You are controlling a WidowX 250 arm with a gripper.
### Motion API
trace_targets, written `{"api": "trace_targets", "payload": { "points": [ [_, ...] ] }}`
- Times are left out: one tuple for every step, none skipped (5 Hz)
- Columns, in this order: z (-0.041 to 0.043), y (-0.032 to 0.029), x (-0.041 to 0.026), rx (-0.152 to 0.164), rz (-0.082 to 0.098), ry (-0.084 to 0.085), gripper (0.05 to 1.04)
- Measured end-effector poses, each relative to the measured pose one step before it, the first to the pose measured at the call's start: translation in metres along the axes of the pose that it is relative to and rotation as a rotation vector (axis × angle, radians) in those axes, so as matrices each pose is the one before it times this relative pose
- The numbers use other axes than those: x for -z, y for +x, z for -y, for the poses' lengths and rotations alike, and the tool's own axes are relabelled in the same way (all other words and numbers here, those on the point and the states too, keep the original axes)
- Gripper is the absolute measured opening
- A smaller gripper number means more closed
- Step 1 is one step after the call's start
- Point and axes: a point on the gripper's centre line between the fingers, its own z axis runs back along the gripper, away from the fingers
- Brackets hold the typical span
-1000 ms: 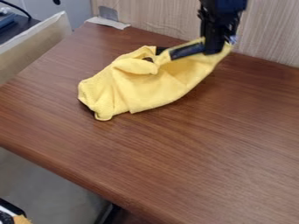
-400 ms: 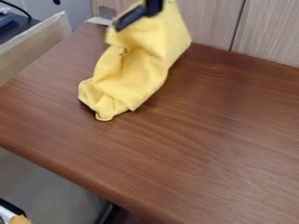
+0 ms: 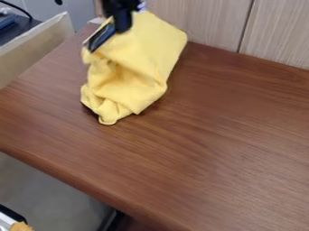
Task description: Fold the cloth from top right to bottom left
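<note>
Versus the earlier frame, I have my tool (image 3: 109, 34) lower and further left in view, raised cloth (image 3: 142, 54) shifted along. Tool clamped on cloth's upper part; rest hangs below and right, lower end on surface (image 3: 211, 135).

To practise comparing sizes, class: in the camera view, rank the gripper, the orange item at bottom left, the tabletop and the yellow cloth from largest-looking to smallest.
1. Tabletop
2. Yellow cloth
3. Gripper
4. Orange item, at the view's edge
</note>
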Motion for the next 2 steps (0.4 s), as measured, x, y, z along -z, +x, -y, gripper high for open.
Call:
{"api": "trace_targets", "payload": {
  "points": [
    [-0.00932, -0.01003, 0.01026, -0.0830, 0.0091, 0.0066, 0.070],
    [-0.01273, -0.01168, 0.02171, -0.0854, -0.0332, 0.0285, 0.070]
  ]
}}
